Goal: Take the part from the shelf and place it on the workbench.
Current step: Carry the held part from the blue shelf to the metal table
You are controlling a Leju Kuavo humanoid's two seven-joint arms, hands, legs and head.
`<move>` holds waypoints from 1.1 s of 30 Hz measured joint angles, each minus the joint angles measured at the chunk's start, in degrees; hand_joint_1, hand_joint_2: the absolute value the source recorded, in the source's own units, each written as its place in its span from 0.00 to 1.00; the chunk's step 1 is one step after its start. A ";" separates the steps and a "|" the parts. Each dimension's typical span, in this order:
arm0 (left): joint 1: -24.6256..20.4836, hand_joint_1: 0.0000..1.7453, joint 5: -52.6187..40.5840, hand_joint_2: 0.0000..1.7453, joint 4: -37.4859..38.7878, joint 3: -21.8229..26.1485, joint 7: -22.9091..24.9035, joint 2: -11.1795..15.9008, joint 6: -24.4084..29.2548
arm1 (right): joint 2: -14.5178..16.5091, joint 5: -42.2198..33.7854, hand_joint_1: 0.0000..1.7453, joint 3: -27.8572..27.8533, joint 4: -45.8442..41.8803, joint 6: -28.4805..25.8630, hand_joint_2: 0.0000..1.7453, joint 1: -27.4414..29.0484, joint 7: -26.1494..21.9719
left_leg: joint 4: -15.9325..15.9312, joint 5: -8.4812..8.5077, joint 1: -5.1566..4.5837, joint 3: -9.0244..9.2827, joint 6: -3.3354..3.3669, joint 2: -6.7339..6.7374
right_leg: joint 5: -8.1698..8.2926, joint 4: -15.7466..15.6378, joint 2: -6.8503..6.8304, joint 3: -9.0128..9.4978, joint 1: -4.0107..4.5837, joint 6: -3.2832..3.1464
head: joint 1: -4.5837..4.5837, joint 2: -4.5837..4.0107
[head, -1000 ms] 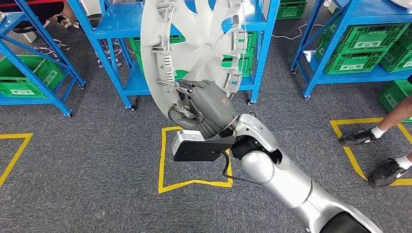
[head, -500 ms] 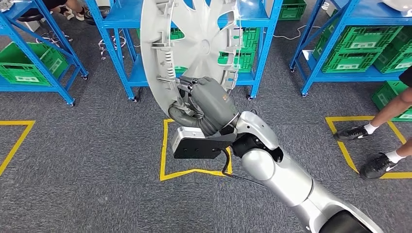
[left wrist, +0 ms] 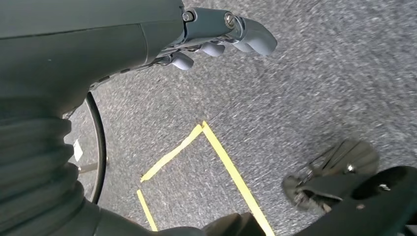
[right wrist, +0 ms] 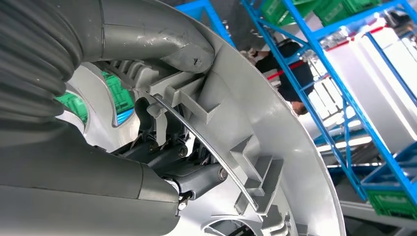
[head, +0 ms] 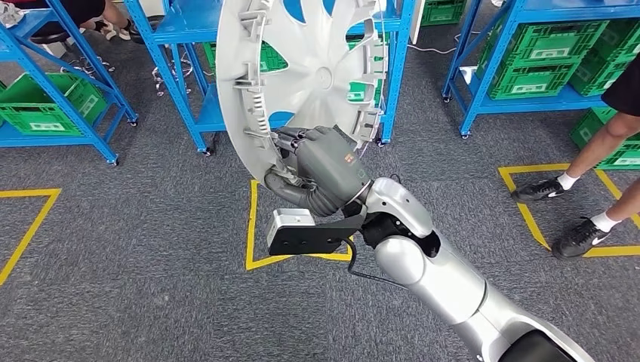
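The right hand (head: 321,162) grips the grey wheel cover (head: 302,72) by its lower rim, thumb on one side and fingers (right wrist: 162,147) hooked behind the wire ring on the other, holding the cover upright on edge above the grey carpet floor (head: 136,271). Behind the cover stand blue shelves (head: 189,38) with green crates (head: 543,60). A yellow taped square (head: 253,226) lies on the floor just below the hand. The left hand (left wrist: 216,34) hangs over the floor holding nothing, fingers loosely apart. A person's legs (head: 589,188) stand right of the cover.
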 joint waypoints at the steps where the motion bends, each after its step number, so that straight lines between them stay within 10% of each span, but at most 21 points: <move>1: 0.01 0.00 -0.01 1.00 0.01 0.00 -0.03 0.01 0.00 | -0.01 0.41 1.00 0.01 -0.02 0.19 1.00 0.03 0.12 | -0.11 0.41 -0.01 0.86 0.04 0.03 | 0.30 0.02 -0.26 -0.38 0.03 0.08 | -0.01 0.00; 6: -0.20 0.00 -0.02 1.00 -0.05 0.00 -0.14 0.02 0.00 | -0.01 1.14 1.00 0.01 -0.66 0.66 1.00 0.03 0.67 | -15.05 3.97 -1.01 11.21 1.89 2.09 | 1.24 -0.08 -2.21 -1.02 0.18 1.07 | -0.02 0.00; 10: -0.12 0.00 -0.13 1.00 -0.05 0.00 -0.18 0.04 0.00 | -0.02 1.72 1.00 -0.06 -1.06 1.02 1.00 0.14 0.64 | -16.38 4.99 -0.95 10.86 3.48 0.79 | 0.82 0.72 -2.65 -1.41 0.26 2.32 | -0.14 0.00; 14: -0.14 0.00 -0.27 1.00 -0.04 0.00 -0.20 0.05 0.00 | -0.17 2.33 1.00 -0.23 -1.22 1.31 1.00 0.78 -0.08 | -16.54 6.13 -0.62 9.69 4.41 -0.88 | -6.08 12.85 0.42 -6.73 0.17 2.96 | -0.07 0.00; 16: -0.03 0.00 -0.30 1.00 0.00 0.00 -0.20 0.03 0.00 | -0.20 2.43 1.00 -0.26 -1.21 1.52 1.00 1.18 -0.20 | -16.10 6.47 -0.60 8.84 4.28 -2.00 | -6.43 15.31 0.63 -7.61 0.12 3.03 | -0.08 0.00; 20: -0.03 0.00 -0.32 1.00 0.02 0.00 -0.21 0.02 0.00 | -0.19 2.46 1.00 -0.30 -1.24 1.79 1.00 1.26 -0.27 | -14.61 6.89 -0.59 7.24 3.50 -4.32 | -1.19 2.77 3.05 -0.66 -0.18 2.69 | -0.10 0.00; 24: 0.17 0.00 -0.34 1.00 0.04 0.00 -0.24 0.08 0.00 | -0.07 2.48 1.00 -0.35 -1.32 1.90 1.00 1.27 -0.33 | -14.45 7.58 -0.61 6.22 2.10 -5.49 | -0.40 0.83 2.62 -0.23 -0.01 1.36 | -0.09 0.00; 30: 0.22 0.00 -0.38 1.00 0.09 0.00 -0.21 0.02 0.00 | 0.17 2.50 1.00 -0.36 -1.33 1.91 1.00 1.24 -0.35 | 0.63 -0.30 -0.21 -0.28 0.35 -0.67 | 0.28 0.52 -0.90 -0.69 -0.24 0.22 | -0.64 0.00; 33: 0.29 0.00 -0.38 1.00 0.08 0.00 -0.21 0.05 0.00 | 0.19 2.49 1.00 -0.36 -1.33 1.92 1.00 1.29 -0.34 | -3.24 2.11 0.06 2.84 0.23 0.15 | 0.28 0.54 -2.80 -0.68 -0.28 0.32 | -0.64 0.00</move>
